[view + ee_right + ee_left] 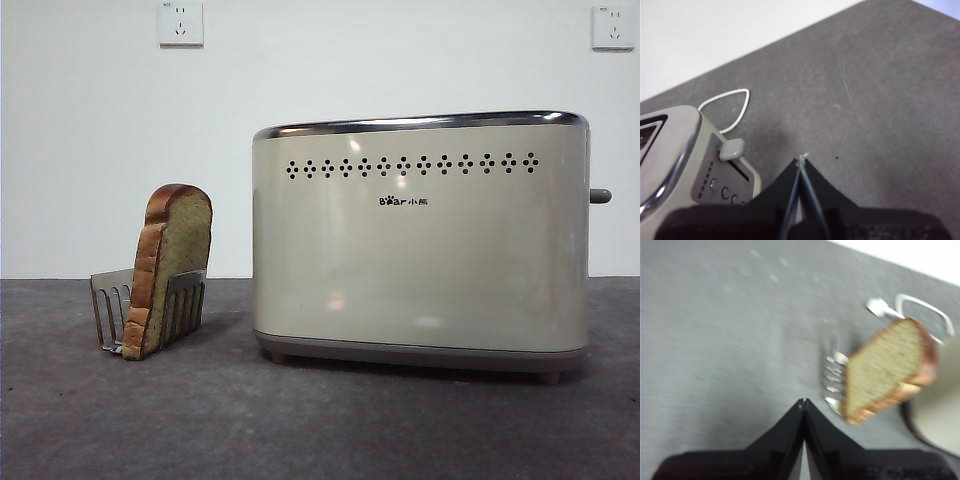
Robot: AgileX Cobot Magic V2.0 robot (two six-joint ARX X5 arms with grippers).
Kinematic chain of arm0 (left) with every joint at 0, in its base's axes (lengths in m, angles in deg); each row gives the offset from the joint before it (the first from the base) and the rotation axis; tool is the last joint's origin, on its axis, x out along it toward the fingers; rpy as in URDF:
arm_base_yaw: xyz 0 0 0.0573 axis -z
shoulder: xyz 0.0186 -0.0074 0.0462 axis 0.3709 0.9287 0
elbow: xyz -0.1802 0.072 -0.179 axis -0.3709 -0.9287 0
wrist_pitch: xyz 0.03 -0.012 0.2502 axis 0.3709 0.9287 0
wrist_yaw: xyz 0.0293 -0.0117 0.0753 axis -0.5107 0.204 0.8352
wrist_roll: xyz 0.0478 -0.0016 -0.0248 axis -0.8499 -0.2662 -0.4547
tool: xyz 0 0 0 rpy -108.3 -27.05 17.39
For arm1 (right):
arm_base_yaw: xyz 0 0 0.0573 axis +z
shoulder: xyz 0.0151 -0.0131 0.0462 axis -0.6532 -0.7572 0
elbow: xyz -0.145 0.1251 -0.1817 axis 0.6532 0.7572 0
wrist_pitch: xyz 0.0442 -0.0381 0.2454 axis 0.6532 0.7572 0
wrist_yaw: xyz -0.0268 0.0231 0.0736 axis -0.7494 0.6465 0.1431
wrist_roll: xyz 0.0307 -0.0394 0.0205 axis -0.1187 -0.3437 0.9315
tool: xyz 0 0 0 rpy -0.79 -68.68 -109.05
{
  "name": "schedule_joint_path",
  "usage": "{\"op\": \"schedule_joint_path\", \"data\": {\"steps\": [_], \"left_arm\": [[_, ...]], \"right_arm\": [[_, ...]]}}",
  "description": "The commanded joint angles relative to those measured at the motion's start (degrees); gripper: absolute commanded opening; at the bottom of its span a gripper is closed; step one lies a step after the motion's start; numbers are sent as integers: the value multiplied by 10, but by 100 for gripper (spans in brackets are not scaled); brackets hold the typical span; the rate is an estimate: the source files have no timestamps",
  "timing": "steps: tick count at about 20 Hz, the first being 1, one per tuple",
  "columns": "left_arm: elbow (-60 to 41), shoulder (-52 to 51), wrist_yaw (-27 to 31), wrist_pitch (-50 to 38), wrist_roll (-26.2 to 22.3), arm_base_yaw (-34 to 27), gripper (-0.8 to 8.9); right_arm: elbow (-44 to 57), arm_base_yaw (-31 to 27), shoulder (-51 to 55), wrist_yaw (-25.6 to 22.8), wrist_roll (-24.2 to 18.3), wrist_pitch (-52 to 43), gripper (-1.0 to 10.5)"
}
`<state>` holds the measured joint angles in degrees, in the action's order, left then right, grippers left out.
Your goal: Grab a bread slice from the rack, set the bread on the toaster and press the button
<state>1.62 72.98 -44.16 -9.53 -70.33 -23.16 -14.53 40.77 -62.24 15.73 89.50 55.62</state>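
Step in hand: none of the three is done as I read it; the pick-up has yet to begin
Left gripper [803, 407]: jaws pressed together, tips meeting, nothing between them; I see it above the dark table [730, 340]
Right gripper [801, 164]: jaws likewise clenched on nothing, hanging over bare table just beside the toaster's narrow side
Slice of bread [170, 268]: stands leaning in the rack [110, 305], crust edge outward; in the left wrist view it lies ahead of the closed fingertips and off to one side, apart from them
Toaster [420, 250]: beside the rack on the table, chrome top free of bread
Button [732, 148]: grey knob sticking out of the narrow side, near the right fingertips but not touched; it sits high in its track, which I judge as unpressed
Cable [725, 107]: white loop on the table beyond the toaster
Next move, my judgement: I must part the left jaws, bring them over the slice's rounded top, and close across its two faces, gently, as the crumb looks soft
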Motion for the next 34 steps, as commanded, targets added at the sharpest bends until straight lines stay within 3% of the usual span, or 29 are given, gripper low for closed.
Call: {"op": "schedule_joint_path", "data": {"steps": [1,7,12,20,25,29,32,34], "left_arm": [[31,37,-33,28,4,-1,-6],[116,136,-46,149,17,-1,-6],[198,214,-71,223,-18,0,-6],[447,412,-84,334,-78,53,-6],[584,537,-80,393,-104,99,-5],[681,626,-75,426,-120,131,0],[740,679,-34,451,-127,153,3],[760,703,-20,456,-135,168,83]], "right_arm": [[-44,0,-36,1,2,35,-2],[-129,0,-113,1,-18,115,-2],[-177,0,-162,18,-22,144,-2],[-240,0,-249,178,-141,175,-2],[-245,0,-269,263,-156,169,-2],[-245,0,-269,263,-157,164,-2],[-245,0,-269,264,-157,164,-2],[-245,0,-271,264,-157,163,-2]]}}
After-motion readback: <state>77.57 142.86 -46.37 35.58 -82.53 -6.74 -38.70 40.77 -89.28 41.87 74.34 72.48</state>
